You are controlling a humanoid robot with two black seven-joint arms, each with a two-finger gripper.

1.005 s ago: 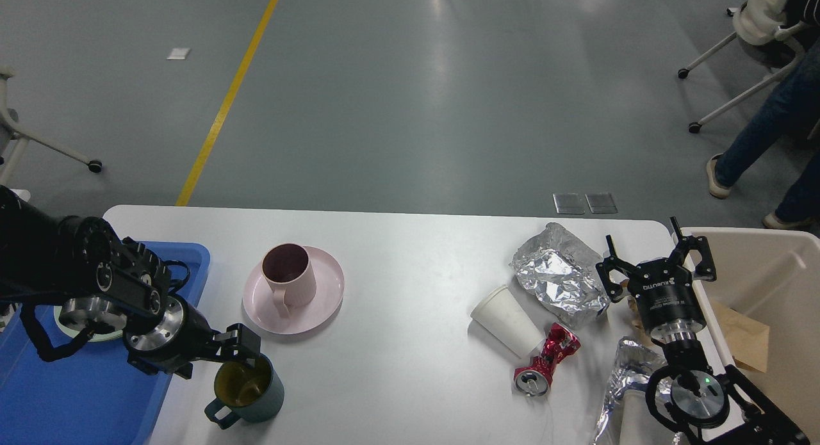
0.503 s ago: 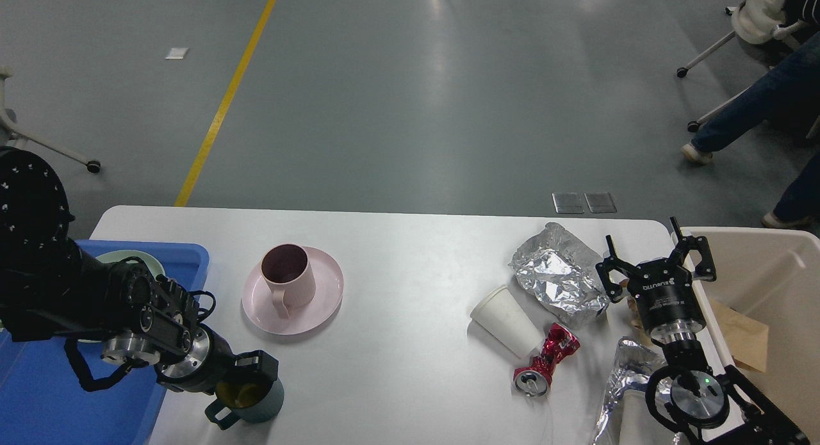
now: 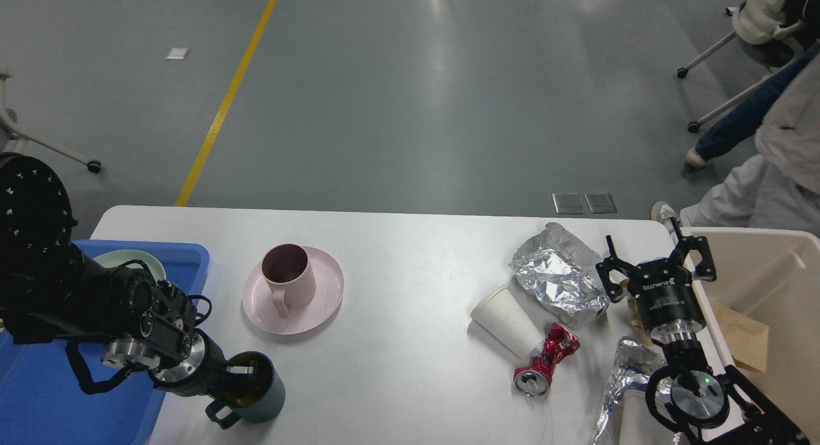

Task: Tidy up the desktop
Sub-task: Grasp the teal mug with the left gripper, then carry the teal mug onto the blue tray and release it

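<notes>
my left pincer point(image 3: 240, 376) at green mug point(image 3: 256, 394) rim | blue tray point(image 3: 186, 256) just left, nearer this arm | right pincer point(image 3: 656, 260) apart | table point(image 3: 410, 253)

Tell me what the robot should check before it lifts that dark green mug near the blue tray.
1. Left gripper reaches into the dark green mug: ok.
2. Fingers closed on the mug wall: cannot tell.
3. Mug upright on the desktop: ok.
4. Bare floor left in the blue tray for it: ok.
5. Pink cup on its saucer stands apart from the mug: ok.
6. Right gripper open, holding nothing: ok.
</notes>
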